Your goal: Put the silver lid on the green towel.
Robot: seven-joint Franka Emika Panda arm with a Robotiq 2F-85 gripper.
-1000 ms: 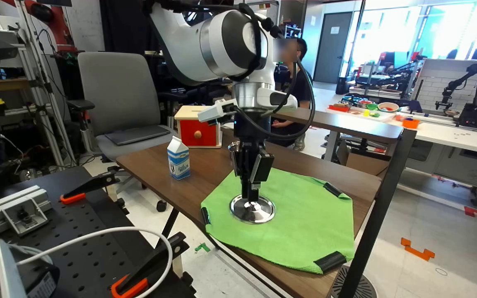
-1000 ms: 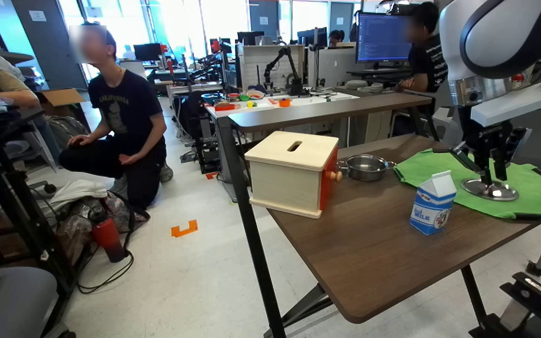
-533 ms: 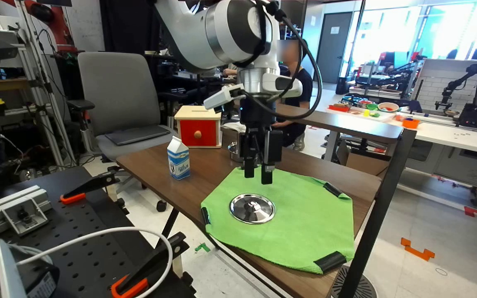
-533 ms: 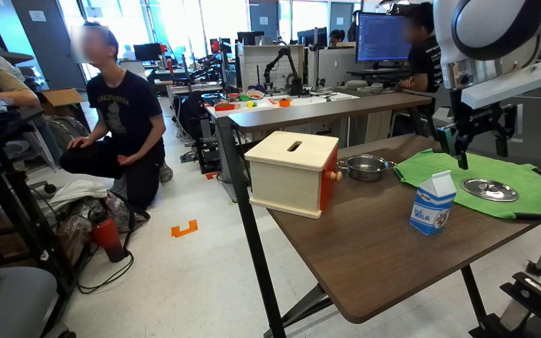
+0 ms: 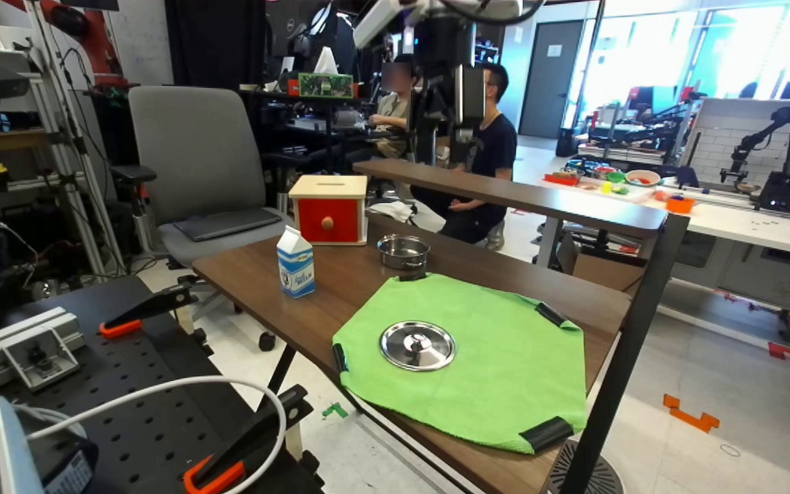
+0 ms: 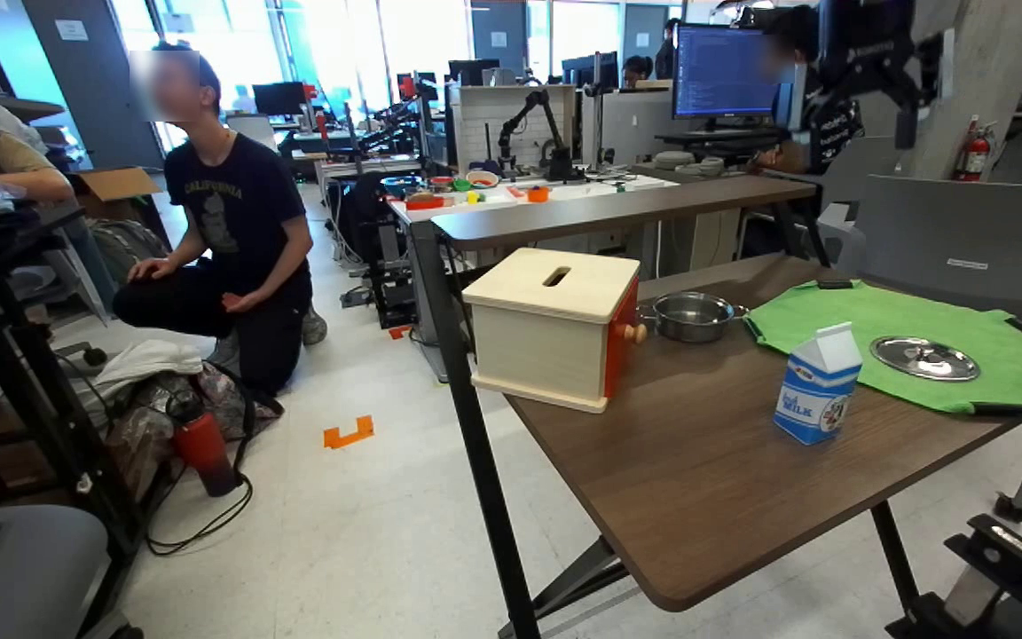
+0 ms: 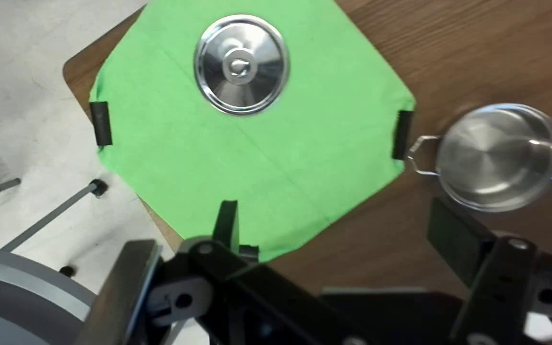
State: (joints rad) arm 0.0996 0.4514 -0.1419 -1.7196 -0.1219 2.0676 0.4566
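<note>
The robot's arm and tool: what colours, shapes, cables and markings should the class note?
The tool is mostly black: two jointed fingers with silvery fasteners and blocky dark pads. Its pale lettering is too blurred to read. Of the arm, a white section shows, with a curved black cable.

Bright windows, pale floor

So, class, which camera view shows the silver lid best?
The wrist view: it looks down on the silver lid, so its round outline and knob show large. Both exterior views also show it whole, but smaller and foreshortened to an oval on the green towel.
</note>
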